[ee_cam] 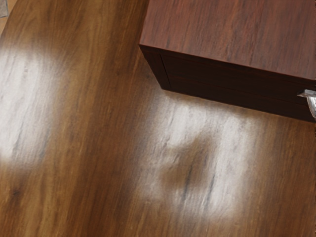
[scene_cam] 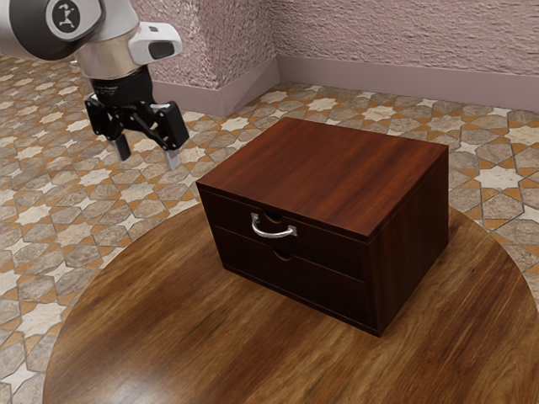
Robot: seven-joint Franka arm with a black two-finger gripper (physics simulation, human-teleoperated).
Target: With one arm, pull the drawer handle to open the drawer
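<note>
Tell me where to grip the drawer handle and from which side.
Grip the silver handle at the middle of its bar, on the upper drawer of the cabinet. It runs level and bows off the front, leaving a gap behind, so probably come straight at the front face, one finger above and one below. The gripper hangs open, off to the exterior view's left.

Dark reddish wood-grain drawer cabinet (scene_cam: 337,177), silver handle (scene_cam: 271,233), brown wood-grain table (scene_cam: 168,337), beige star-patterned floor tiles (scene_cam: 50,194), pink wall (scene_cam: 404,34)

Cabinet (scene_cam: 337,164) on table (scene_cam: 160,337), handle (scene_cam: 271,229) on upper drawer (scene_cam: 328,246)
</note>
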